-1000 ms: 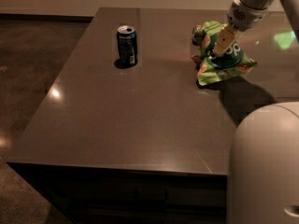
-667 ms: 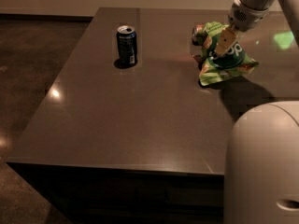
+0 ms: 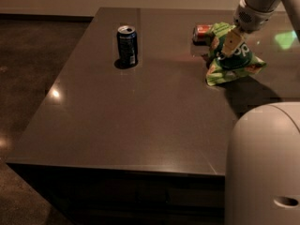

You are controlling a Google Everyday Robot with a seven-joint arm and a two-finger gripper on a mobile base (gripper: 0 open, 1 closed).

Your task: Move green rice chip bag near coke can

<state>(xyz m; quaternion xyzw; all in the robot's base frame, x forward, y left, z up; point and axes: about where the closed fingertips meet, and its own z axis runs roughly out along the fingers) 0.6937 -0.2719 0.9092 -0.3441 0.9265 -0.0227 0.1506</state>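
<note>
end effector [image 3: 230, 46] at one bag [image 3: 233, 65]; two cans [image 3: 202, 31] [image 3: 127, 45]

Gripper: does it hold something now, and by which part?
The gripper appears to be letting go of the green rice chip bag, open at its crumpled upper middle. The bag's lower edge looks down on the table.

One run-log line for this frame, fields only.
hand: at top of green rice chip bag | bag: on table, next to coke can | blue can: upright, apart
</note>
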